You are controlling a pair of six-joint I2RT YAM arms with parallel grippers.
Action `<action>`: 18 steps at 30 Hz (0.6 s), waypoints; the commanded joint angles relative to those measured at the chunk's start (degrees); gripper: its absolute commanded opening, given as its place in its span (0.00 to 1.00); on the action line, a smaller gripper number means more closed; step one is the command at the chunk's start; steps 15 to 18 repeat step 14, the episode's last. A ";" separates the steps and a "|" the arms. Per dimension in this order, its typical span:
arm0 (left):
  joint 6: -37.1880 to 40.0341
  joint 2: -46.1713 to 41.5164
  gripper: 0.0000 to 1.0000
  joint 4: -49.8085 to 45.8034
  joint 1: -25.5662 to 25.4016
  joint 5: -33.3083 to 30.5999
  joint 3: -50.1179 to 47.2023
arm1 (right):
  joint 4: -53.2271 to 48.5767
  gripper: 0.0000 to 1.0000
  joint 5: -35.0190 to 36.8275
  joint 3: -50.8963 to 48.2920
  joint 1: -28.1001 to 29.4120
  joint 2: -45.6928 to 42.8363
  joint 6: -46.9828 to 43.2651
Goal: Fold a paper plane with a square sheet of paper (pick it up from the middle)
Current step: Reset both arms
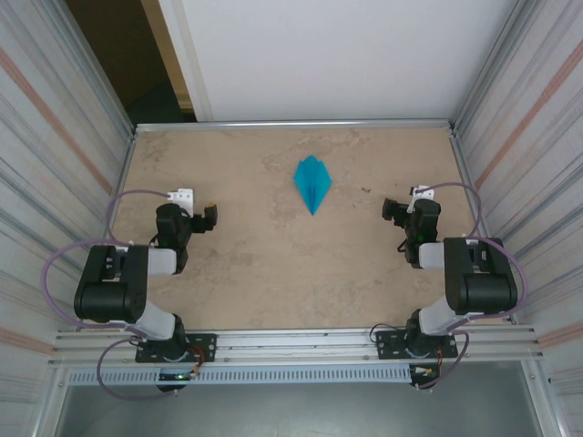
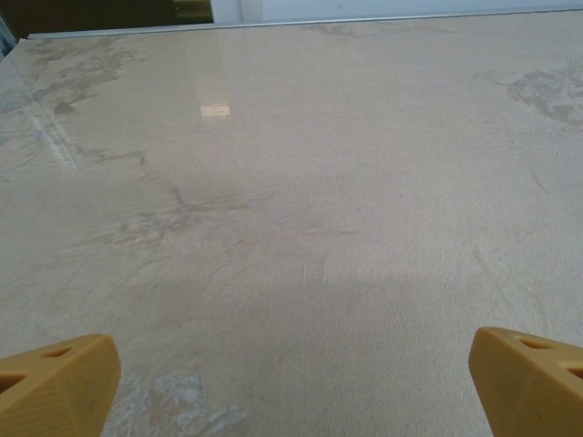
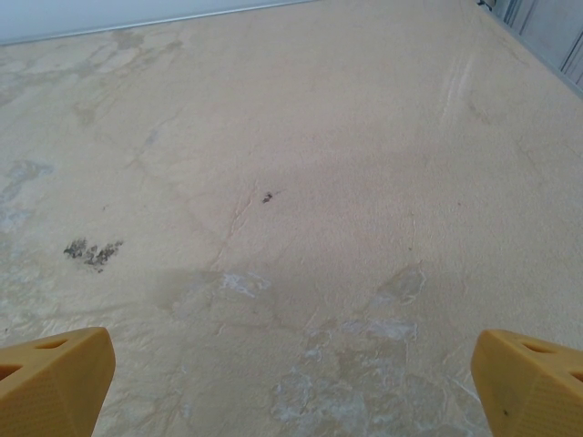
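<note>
A teal-blue paper plane, a small dart with a centre crease and its point toward the arms, lies on the table in the back middle. My left gripper rests low over the left side of the table, well to the left of the plane, open with nothing between its yellow fingers. Opposite, my right gripper sits to the right of the plane, also open and empty, its yellow fingertips wide apart over bare tabletop. The paper shows as this folded plane, not as a flat square sheet.
The beige stone-pattern table is fenced by corrugated metal walls on both sides and a white panel at the back. A metal rail with the arm bases runs along the near edge.
</note>
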 commanded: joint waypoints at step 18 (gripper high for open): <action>1.13 0.33 0.99 -1.18 0.61 0.27 1.72 | 1.64 0.99 0.71 -0.24 -0.29 0.22 -0.98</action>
